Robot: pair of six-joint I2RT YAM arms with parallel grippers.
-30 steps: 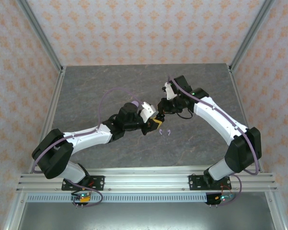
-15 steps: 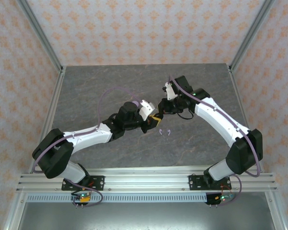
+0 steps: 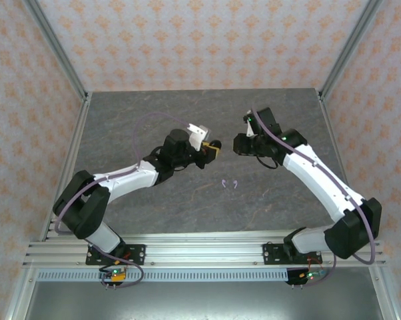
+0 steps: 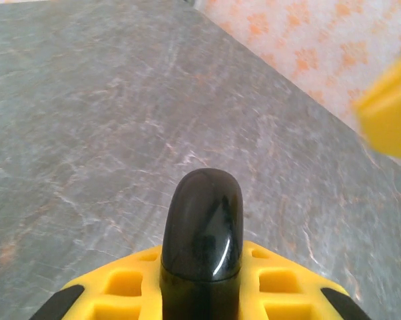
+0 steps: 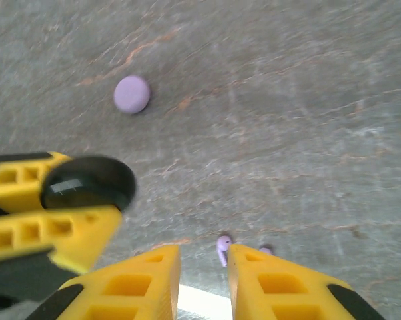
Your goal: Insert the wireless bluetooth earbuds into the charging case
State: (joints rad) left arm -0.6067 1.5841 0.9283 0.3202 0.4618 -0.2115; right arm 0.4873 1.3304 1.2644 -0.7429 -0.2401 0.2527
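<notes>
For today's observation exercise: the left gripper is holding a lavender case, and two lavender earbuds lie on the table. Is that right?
Not quite. The case in the left gripper is black, not lavender, as the left wrist view shows. The two lavender earbuds do lie on the table.

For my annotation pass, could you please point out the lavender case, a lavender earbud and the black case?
lavender case [image 5: 132, 94]: right wrist view, centre of its lid.
lavender earbud [image 5: 223, 244]: right wrist view, its rounded head.
black case [image 4: 204, 227]: left wrist view, its glossy domed end.
</notes>
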